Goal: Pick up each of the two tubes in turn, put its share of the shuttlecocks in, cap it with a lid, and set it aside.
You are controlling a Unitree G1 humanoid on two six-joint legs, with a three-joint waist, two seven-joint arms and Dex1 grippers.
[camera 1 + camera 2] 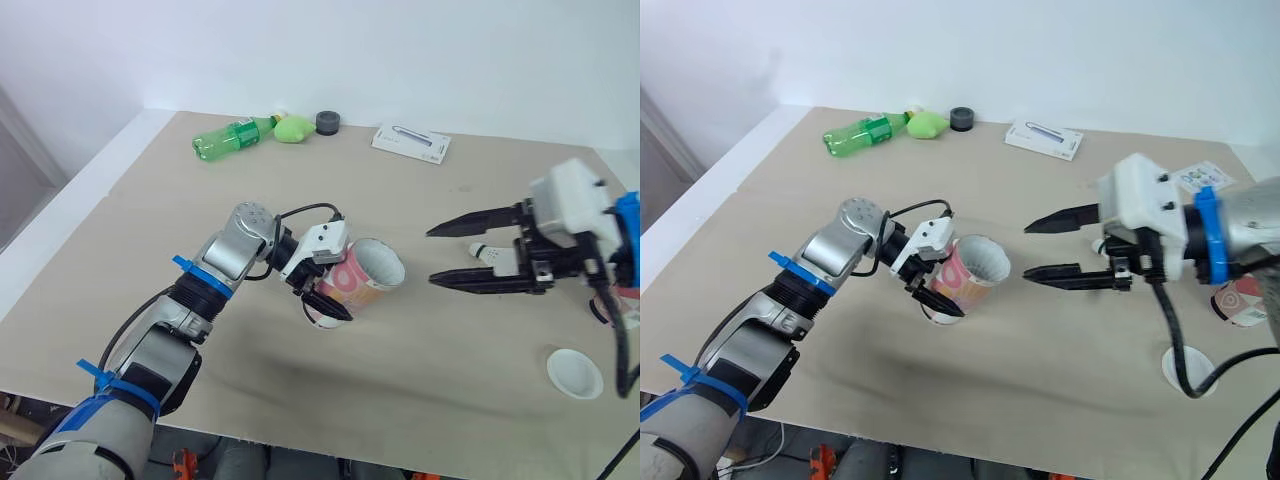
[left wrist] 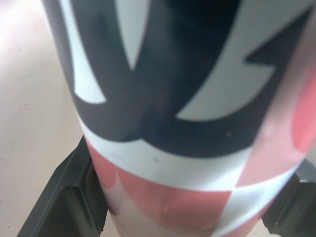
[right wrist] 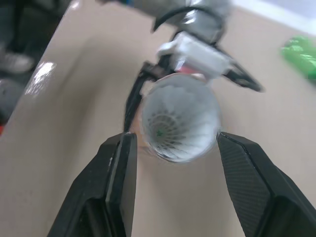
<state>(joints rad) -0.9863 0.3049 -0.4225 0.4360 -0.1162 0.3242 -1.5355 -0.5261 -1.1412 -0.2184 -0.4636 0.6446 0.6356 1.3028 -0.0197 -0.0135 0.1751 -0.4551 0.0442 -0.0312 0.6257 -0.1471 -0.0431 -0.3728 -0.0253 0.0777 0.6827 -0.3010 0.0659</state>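
Observation:
My left gripper is shut on a pink, white and black tube, held tilted just above the table with its open mouth facing right. The right wrist view looks into that mouth, where the white feathers of a shuttlecock show inside. My right gripper hovers open a short way right of the mouth, holding nothing. A loose shuttlecock lies on the table behind its fingers. A white lid rests near the front right. A second pink tube lies at the far right, partly hidden by my right arm.
Along the far edge lie a green bottle, a green lump, a dark round cap and a white box. A printed sheet lies at the back right. The table's front edge runs well below the lid.

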